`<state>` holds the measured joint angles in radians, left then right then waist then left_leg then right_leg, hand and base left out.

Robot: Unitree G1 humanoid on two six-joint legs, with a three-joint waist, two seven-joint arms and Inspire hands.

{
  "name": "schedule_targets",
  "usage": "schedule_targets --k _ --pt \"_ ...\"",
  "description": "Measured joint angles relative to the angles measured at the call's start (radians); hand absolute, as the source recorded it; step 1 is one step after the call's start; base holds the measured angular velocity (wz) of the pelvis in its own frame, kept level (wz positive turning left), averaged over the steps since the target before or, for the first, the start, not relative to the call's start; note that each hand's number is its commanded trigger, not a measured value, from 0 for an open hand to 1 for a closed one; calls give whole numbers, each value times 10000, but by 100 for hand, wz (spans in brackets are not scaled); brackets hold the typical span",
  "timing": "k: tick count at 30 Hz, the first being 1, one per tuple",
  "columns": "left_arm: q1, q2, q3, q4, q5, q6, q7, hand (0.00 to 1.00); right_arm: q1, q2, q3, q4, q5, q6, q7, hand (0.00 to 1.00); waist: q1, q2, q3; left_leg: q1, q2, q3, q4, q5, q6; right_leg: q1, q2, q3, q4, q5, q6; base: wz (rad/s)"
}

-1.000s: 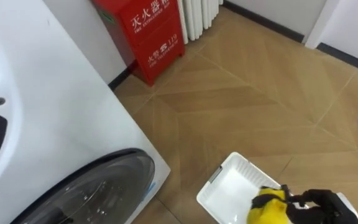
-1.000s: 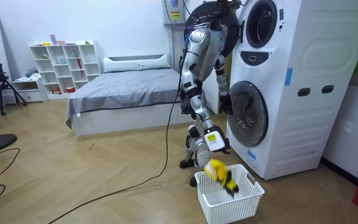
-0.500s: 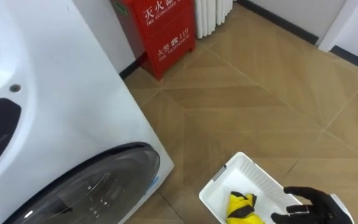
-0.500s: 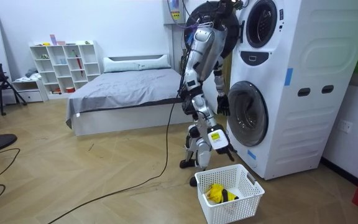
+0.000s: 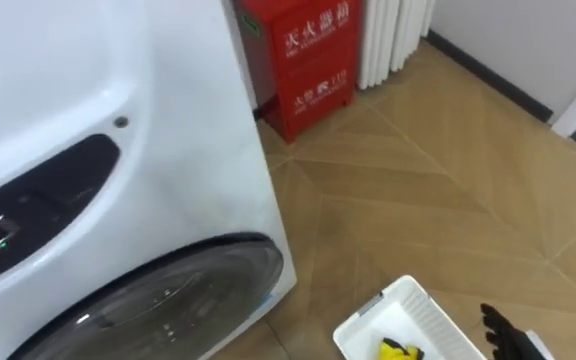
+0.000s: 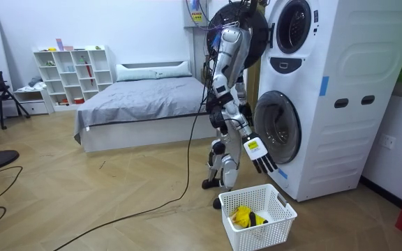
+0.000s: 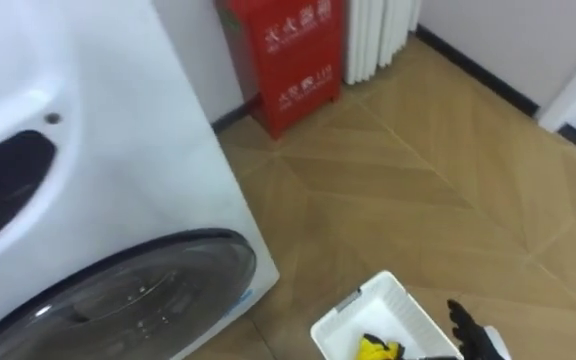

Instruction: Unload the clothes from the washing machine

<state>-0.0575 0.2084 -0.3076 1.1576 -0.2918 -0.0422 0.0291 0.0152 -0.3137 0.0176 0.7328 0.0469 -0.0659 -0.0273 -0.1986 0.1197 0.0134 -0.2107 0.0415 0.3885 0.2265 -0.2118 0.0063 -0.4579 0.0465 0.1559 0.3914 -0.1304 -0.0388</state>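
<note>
Yellow garment (image 6: pixel 241 215) in white basket (image 6: pixel 276 224)

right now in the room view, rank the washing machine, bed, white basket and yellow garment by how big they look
1. washing machine, though it stands nearer than the bed
2. bed
3. white basket
4. yellow garment

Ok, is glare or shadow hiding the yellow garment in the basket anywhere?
Room view: even light, yellow garment plain in the white basket, no glare. Left eye view: soft reflections on the washer door glass, none on the garment at the bottom edge.
</note>
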Motion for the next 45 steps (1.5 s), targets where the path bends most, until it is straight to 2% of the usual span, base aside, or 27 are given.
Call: schedule_targets --k 3,4,6,7,10,11,13,15,16,19,20,22,24,29,32,35,41,45 --pt "337 5 38 -184 32 1 6 0 348 9 81 780 -70 -56 93 0 378 -36 -13 591 29 -300 -175 3 -4 801 -46 -321 -373 -15 -8 28" --pt "538 2 131 -245 142 -39 61 0 527 58 155 972 -25 -57 106 0 536 -105 -15 883 22 -431 -321 23 -30 1165 -71 -443 -532 -40 -10 31" --pt "898 0 271 -412 217 -58 243 0 754 213 378 1399 -14 -11 199 0 706 -254 -102 1178 22 -650 -411 26 -35 1586 -105 -666 -709 -83 -17 37" --pt "1099 -1 352 -444 222 -61 332 0 821 389 409 1658 -3 17 302 0 782 -346 -130 1337 27 -773 -421 26 -35 1897 -125 -866 -866 -97 -13 45" --pt "1420 -13 460 -512 450 -57 515 0 836 762 713 2618 436 29 579 0 1010 -765 -136 1727 40 -1236 -510 26 -36 2555 -237 -1301 -1283 -104 -7 43" --pt "1486 -41 485 -496 483 -53 545 0 841 809 789 2808 563 29 671 0 1021 -826 -155 1774 39 -1331 -524 26 -36 2704 -262 -1419 -1415 -97 2 53" --pt "1754 -200 864 -470 673 -16 587 0 833 1000 781 3506 752 87 893 0 1274 -1049 -222 2058 16 -1559 -623 25 -37 3247 -310 -1735 -1793 -68 44 50" --pt "1864 -250 1117 -439 755 10 753 0 824 1080 785 3991 1020 155 977 0 1346 -1090 -197 2242 -18 -1716 -658 23 -37 3674 -342 -2017 -2097 -46 81 44" --pt "1847 -262 1234 -393 926 18 791 0 799 1102 786 4266 1227 209 979 0 1504 -1127 -175 2349 -21 -1766 -672 22 -38 3891 -422 -2147 -2246 -35 101 30" --pt "1854 -337 1606 -391 996 62 962 0 732 1186 789 4660 1678 249 938 0 1771 -1216 -97 2436 -48 -2040 -684 20 -37 4211 -458 -2468 -2415 -43 132 33" --pt "1887 -348 1757 -379 998 97 966 0 689 1205 789 4802 1803 259 928 0 1817 -1232 -44 2520 -108 -2145 -699 20 -37 4371 -455 -2560 -2465 -49 140 33" --pt "2053 -390 2006 -399 1019 106 984 0 645 1220 799 4917 1907 317 928 0 1846 -1237 -23 2656 -130 -2309 -758 20 -37 4598 -455 -2683 -2585 -81 155 25" --pt "2192 -435 2248 -397 1143 107 1010 0 637 1229 838 4940 1918 342 929 0 2031 -1257 -26 2752 -138 -2356 -777 19 -36 4678 -457 -2693 -2572 -137 150 7" --pt "2423 -467 2943 -447 1768 117 1195 0 485 1267 1099 5116 1689 462 930 0 2389 -1427 -24 2790 -148 -2547 -775 19 -37 4795 -456 -2811 -2609 -212 123 6" --pt "2463 -491 3031 -448 1768 195 1211 0 376 1330 1226 5190 1535 467 938 0 2383 -1479 24 2851 -162 -2618 -779 19 -37 4965 -469 -2938 -2715 -215 125 12" --pt "2461 -529 3035 -456 1772 213 1335 0 352 1444 1350 5204 1527 465 931 0 2480 -1507 31 2899 -162 -2632 -780 18 -37 5037 -471 -2947 -2746 -217 125 3" --pt "2461 -556 3103 -591 2338 213 1361 0 384 1491 1375 5168 1435 449 955 0 2613 -1561 -3 2939 -177 -2688 -779 17 -38 5100 -483 -2963 -2756 -232 139 1" --pt "2465 -685 3441 -582 2434 213 1342 0 467 1505 1368 5148 1448 427 988 0 2607 -1541 -2 2999 -168 -2694 -778 16 -39 5137 -471 -2934 -2736 -231 137 -1"
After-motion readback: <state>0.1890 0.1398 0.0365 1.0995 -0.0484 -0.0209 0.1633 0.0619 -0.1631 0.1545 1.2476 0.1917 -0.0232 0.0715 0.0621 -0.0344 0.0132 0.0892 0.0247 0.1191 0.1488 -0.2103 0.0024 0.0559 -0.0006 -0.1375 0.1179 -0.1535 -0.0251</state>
